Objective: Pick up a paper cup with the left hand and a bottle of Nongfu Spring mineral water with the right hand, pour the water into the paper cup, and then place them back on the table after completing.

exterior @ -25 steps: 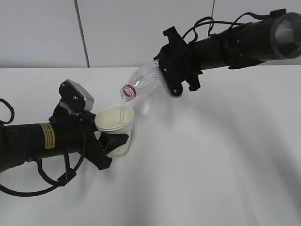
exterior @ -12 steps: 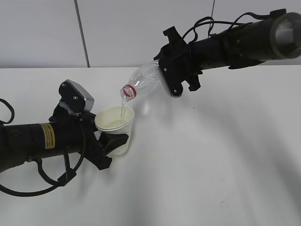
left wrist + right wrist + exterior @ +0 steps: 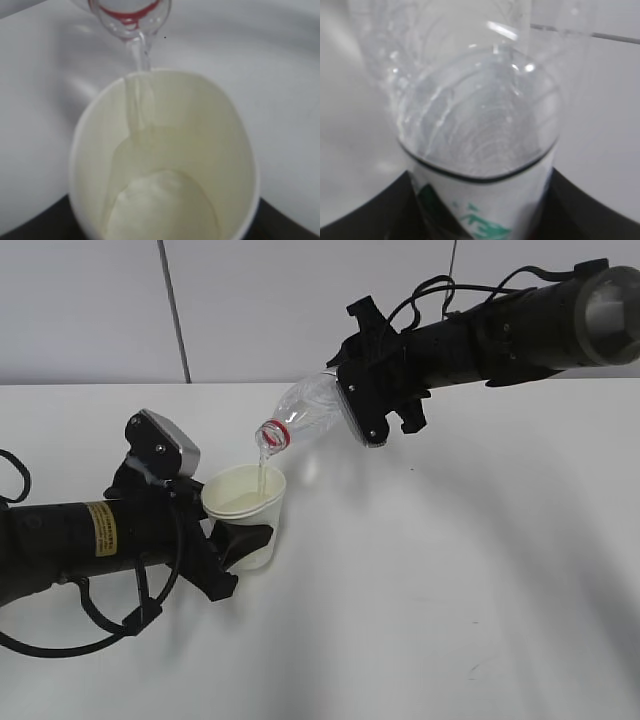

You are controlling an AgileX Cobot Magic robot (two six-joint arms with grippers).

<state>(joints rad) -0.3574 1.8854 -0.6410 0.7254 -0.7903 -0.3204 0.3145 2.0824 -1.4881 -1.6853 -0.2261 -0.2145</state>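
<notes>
Two pincers [image 3: 240, 540] [image 3: 362, 400] pinching paper cup [image 3: 245, 510] and tilted bottle [image 3: 300, 412], water [image 3: 262, 472] between.

No legible text: yellow sticker [image 3: 101, 528] print too small; bottle label [image 3: 485, 220] green marks unreadable.

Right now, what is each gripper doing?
Left gripper: closed on the paper cup.
Right gripper: closed on the water bottle, tilted and pouring.
</notes>
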